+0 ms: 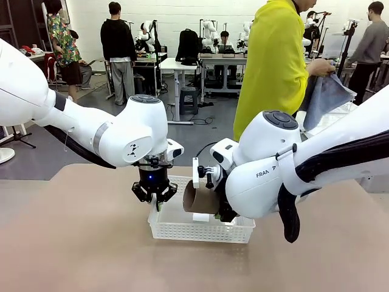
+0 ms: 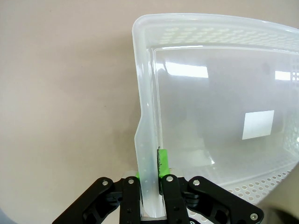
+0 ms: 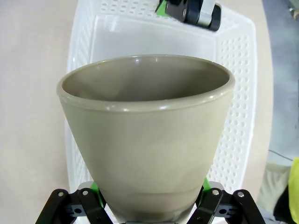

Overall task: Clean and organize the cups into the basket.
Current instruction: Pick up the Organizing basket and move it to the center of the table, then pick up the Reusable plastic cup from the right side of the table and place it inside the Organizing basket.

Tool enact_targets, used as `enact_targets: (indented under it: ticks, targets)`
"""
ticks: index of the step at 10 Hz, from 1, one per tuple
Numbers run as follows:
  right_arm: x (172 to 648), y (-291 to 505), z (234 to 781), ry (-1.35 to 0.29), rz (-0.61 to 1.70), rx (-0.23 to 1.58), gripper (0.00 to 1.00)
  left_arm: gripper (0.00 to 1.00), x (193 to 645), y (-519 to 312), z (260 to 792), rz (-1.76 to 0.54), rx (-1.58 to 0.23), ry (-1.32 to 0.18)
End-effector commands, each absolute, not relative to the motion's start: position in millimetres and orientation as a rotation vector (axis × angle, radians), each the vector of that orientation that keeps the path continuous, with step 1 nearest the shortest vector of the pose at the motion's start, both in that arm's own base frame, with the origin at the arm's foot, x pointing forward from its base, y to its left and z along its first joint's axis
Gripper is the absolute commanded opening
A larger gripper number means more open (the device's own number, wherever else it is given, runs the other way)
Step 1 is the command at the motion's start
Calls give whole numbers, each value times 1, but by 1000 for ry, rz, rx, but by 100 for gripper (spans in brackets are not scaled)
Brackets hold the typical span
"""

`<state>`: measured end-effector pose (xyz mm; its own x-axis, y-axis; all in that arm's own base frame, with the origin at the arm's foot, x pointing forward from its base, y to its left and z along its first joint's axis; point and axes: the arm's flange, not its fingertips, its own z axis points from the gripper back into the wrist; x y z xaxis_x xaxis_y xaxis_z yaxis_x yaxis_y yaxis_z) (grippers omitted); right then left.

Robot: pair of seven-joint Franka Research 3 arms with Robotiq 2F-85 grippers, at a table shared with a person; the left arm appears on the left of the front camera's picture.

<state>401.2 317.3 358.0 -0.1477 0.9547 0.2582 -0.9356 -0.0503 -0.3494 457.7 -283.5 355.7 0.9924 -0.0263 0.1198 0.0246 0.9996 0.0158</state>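
Bare tan table [image 1: 73,243] lies open all round the white basket [image 1: 200,230], whose end wall the left gripper [image 2: 150,172] pinches tight. Just above it, the right gripper [image 3: 149,205] clamps a taupe cup [image 1: 200,198] sideways. On lowering, the cup's rim could, I think, strike that left gripper or a basket wall.

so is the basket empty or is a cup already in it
Empty, as far as shows: the basket floor lies bare, and the taupe cup is held on its side over it.
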Motion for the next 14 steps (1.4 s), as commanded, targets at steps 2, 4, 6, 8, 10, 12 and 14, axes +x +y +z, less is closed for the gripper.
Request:
enact_targets:
  ticks: [2, 4, 6, 8, 10, 12, 14]
  targets:
    - [424, 307, 347, -493, 1612, -30, 81, 0, 457, -285, 356, -27, 17, -119]
    - [431, 303, 344, -478, 1596, -23, 81, 0, 457, -285, 356, -27, 17, -119]
    - [437, 303, 341, -427, 1593, 4, 81, 0, 457, -285, 356, -27, 17, -119]
    - [443, 304, 335, -394, 1582, 47, 81, 0, 457, -285, 356, -27, 17, -119]
    - [446, 304, 331, -334, 1527, 86, 81, 0, 457, -285, 356, -27, 17, -119]
    - [448, 304, 329, -300, 1518, 104, 81, 0, 457, -285, 356, -27, 17, -119]
    - [446, 304, 329, -262, 1517, 116, 99, 0, 457, -285, 356, -27, 17, -119]
